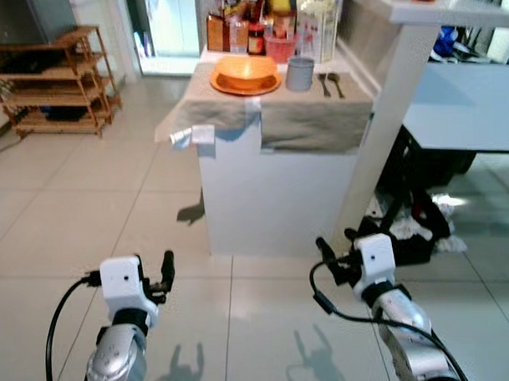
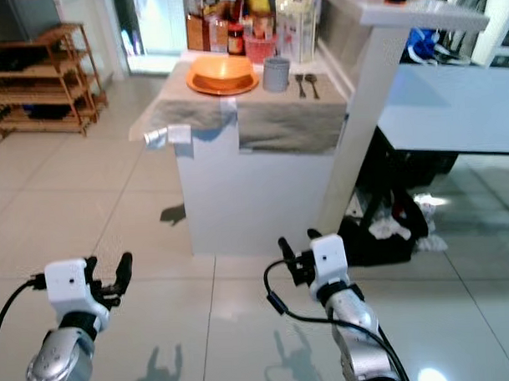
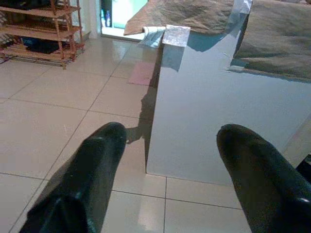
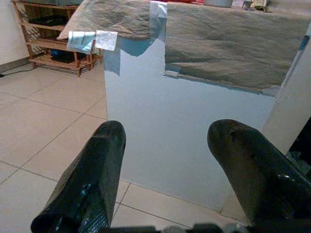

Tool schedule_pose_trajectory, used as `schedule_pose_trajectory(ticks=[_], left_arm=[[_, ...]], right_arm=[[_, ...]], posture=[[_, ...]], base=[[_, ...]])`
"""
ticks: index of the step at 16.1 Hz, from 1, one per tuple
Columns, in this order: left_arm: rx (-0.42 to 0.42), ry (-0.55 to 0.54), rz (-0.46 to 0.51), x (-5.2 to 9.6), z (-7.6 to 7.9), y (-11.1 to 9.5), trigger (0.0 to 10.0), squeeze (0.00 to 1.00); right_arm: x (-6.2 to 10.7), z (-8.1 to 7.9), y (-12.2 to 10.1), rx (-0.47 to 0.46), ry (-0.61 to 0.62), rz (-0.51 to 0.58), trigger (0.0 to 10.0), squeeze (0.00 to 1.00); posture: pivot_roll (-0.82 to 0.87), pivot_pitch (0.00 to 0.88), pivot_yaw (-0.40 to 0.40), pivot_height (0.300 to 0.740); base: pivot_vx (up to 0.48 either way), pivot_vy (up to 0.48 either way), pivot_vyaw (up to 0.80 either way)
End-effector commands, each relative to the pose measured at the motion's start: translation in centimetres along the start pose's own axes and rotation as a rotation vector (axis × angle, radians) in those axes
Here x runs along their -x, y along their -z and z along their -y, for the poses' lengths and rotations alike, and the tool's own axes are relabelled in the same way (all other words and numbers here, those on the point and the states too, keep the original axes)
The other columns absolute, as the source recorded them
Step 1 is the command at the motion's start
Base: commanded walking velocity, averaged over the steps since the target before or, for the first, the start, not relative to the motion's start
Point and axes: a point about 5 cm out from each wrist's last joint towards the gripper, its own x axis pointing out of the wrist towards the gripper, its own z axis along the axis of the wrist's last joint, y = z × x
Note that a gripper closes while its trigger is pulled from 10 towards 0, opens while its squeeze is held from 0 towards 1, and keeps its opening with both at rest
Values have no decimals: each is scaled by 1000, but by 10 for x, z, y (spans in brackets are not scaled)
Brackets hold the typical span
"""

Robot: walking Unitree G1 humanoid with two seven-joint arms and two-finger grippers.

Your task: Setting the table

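Note:
A small white table (image 1: pixel 271 198) draped with a beige cloth (image 1: pixel 315 117) stands ahead of me. On it sit an orange plate with an orange bowl (image 1: pixel 245 74), a grey cup (image 1: pixel 300 73), and a fork (image 1: pixel 324 85) beside a spoon (image 1: pixel 337 84). My left gripper (image 2: pixel 108 264) is held high over the floor tiles, open and holding nothing. My right gripper (image 2: pixel 298 239) is also open with nothing in it, raised short of the table's front. Both wrist views face the table's white side, seen between the left gripper's fingers (image 3: pixel 97 160) and the right gripper's fingers (image 4: pixel 97 165).
Bottles and jars (image 1: pixel 261 23) crowd the table's far end. A wooden shelf rack (image 1: pixel 54 80) stands at the far left. A slanted white post (image 1: pixel 386 136) holds up a counter on the right, with dark bags (image 1: pixel 410 227) on the floor beneath. Tiled floor lies between me and the table.

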Motion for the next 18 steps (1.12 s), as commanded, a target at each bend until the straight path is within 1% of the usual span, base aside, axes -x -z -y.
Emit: schedule_pose_trajectory(ticks=[1,2,3,4,9,11,13,14,15,16,17,18], left_arm=[[-8,-7,6,1,-1,-2,10000,1000],[-3,-5,5,1,0,-2,10000,1000],[4,-1,7,1,0,-2,10000,1000],[6,0,8,1,0,-3,10000,1000],[-24,-1,22,0,0,-7,10000,1000],[-38,0,34,-2,-2,-9,10000,1000],[-51,11,58,-2,0,-12,10000,1000],[-46,9,82,-1,0,-16,10000,1000],[-70,8,213,-1,0,-44,10000,1000],[-70,8,213,-1,0,-44,10000,1000],[-89,15,219,-5,1,-51,10000,1000],[-119,8,176,-9,-1,-46,10000,1000]], right_arm=[[-1,1,-1,4,-1,2,10000,0],[-1,1,-1,0,1,4,10000,0],[-2,2,-1,34,0,-3,10000,0],[-2,2,-1,41,-2,-10,10000,0],[-3,1,-1,40,8,-14,10000,0],[-3,2,-3,44,12,0,10000,0],[-3,6,-12,37,46,54,10000,0],[-2,8,-15,35,62,73,10000,0],[-3,13,-31,56,82,144,10000,0],[-3,13,-31,56,82,144,10000,0],[-6,15,-35,58,92,153,10000,0],[-9,14,-37,60,85,155,10000,0]], posture=[[35,0,-31,740],[35,0,-30,740],[34,0,-30,740],[34,0,-29,740],[33,0,-25,740],[31,0,-25,740],[30,0,-26,740],[29,0,-26,740],[33,0,-27,740],[33,0,-27,740],[35,0,-28,740],[34,0,-27,740]], base=[[0,0,0],[0,0,0],[0,0,0],[0,0,0],[0,0,0],[0,0,0],[0,0,0],[0,0,0],[0,0,0],[0,0,0],[0,0,0],[0,0,0]])
